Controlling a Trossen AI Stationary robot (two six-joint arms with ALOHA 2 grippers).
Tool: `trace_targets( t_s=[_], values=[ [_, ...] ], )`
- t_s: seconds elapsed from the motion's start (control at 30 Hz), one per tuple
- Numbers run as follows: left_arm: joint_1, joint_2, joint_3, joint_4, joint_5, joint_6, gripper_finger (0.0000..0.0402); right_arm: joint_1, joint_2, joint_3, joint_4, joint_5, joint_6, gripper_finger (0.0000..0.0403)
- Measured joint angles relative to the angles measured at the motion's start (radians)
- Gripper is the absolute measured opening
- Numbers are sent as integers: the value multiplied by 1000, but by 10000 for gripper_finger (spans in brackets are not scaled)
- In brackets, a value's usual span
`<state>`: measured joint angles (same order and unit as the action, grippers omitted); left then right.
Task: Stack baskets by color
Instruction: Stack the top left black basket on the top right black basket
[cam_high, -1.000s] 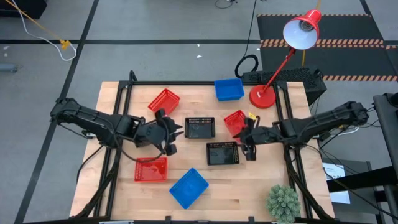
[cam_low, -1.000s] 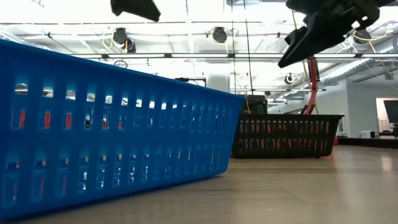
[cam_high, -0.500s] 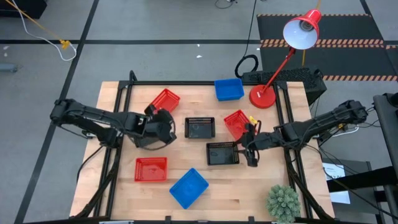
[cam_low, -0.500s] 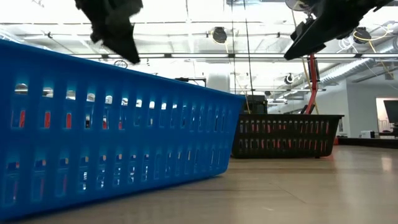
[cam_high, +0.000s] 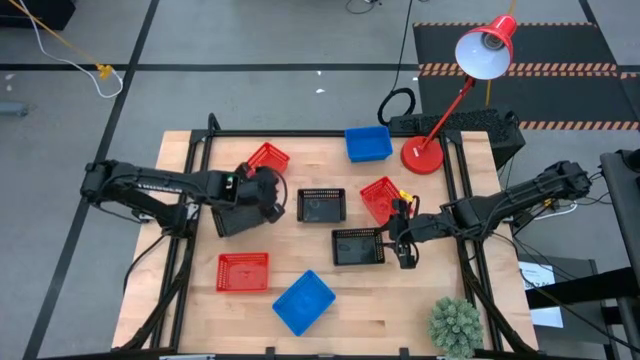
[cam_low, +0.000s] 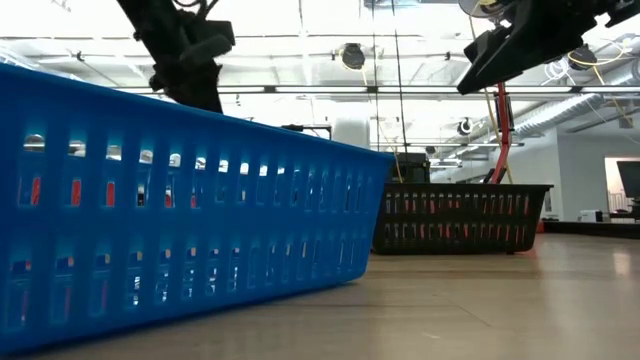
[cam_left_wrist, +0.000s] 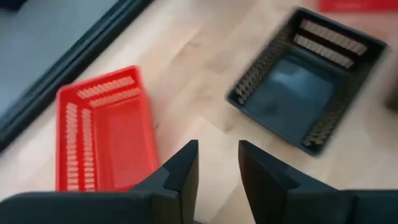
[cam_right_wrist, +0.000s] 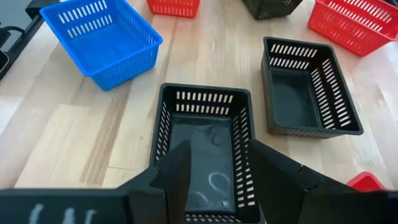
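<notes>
The left tool (cam_high: 268, 195) is now hovering left of centre in the high view, at the corner of a red lattice-walled plastic basket (cam_high: 266, 158), having swung up from the lower red basket (cam_high: 243, 271), which is lying alone at lower left; its fingers (cam_left_wrist: 180, 171) are slightly parted, grasping nothing. The right tool (cam_high: 398, 243), fingers parted and empty, is staying at the right end of a black lattice basket (cam_high: 357, 246) on the wooden table (cam_high: 400, 300), near a second black basket (cam_high: 321, 205).
</notes>
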<state>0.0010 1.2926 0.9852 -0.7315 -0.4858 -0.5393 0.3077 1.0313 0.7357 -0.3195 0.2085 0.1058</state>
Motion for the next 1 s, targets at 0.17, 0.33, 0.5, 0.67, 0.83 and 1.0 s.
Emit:
trace_targets(
  t_s=[0.17, 0.33, 0.5, 0.67, 0.83, 1.0],
  values=[
    [33, 9, -24, 0, 24, -92, 165, 0, 0, 0, -1, 0, 25, 150],
    [111, 65, -44, -19, 26, -145, 202, 0, 0, 0, 0, 0, 31, 150],
    [190, 149, -44, 11, 52, -99, 209, 0, 0, 0, 0, 0, 3, 150],
    [243, 201, -44, 32, 86, -67, 209, 0, 0, 0, -1, 0, -21, 150],
    [264, 213, -44, 51, 85, -26, 209, 0, 0, 0, 0, 0, -21, 150],
    [264, 213, -44, 56, 85, -23, 209, 0, 0, 0, 1, 0, -17, 150]
  ],
)
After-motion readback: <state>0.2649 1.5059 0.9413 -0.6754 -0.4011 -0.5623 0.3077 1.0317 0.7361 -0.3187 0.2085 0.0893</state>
